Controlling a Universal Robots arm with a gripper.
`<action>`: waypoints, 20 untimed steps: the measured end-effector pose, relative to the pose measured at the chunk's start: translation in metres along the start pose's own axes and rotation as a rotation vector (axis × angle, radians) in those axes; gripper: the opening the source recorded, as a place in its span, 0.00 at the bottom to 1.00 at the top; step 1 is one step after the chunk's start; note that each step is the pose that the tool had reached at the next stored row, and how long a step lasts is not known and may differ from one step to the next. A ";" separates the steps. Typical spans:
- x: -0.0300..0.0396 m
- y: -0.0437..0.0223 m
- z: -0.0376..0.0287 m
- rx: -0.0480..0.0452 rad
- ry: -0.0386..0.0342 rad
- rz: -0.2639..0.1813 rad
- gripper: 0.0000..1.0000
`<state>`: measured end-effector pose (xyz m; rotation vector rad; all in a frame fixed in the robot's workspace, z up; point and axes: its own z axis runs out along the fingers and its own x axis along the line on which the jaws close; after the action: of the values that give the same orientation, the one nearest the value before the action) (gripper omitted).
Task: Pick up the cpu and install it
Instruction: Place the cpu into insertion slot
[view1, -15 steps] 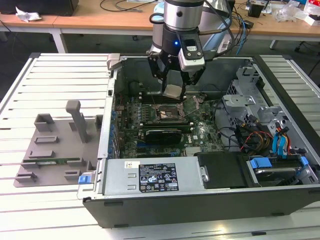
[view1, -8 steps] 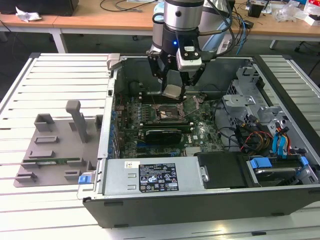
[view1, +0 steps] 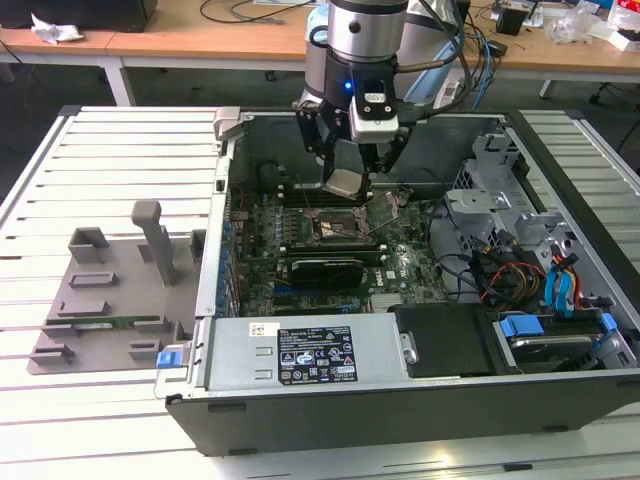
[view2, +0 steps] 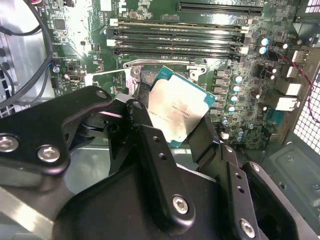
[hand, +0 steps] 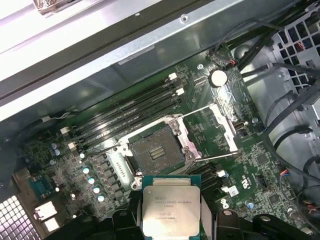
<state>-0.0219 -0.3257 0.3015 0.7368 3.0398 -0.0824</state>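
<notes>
Sitting at the exterior view's nine o'clock, a grey plastic fixture tray (view1: 110, 300) lies on the white slatted table (view1: 60, 440). Toward twelve o'clock, the black two-fingered gripper (view1: 347, 176) pinches the small square silver-topped cpu (view1: 344, 183) by its edges, clear above the open black metal-framed socket (view1: 335, 226) inside the grey computer case (view1: 400, 412).

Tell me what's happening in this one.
The arm's gripper is shut on the cpu, gripping it by its edges and holding it in the air inside the open computer case. The chip hangs just above the motherboard, beside the black socket. The socket's metal frame is flipped open and nothing sits in it. The cpu is picked up but not yet seated.
</notes>
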 end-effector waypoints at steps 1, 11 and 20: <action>0.0000 0.0000 0.0000 0.0002 0.0002 0.005 0.55; 0.0000 0.0000 0.0004 0.0034 0.0024 0.069 0.55; 0.0000 0.0000 0.0006 0.0087 0.0032 0.127 0.55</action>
<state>-0.0219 -0.3257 0.3009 0.9297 2.9880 -0.0930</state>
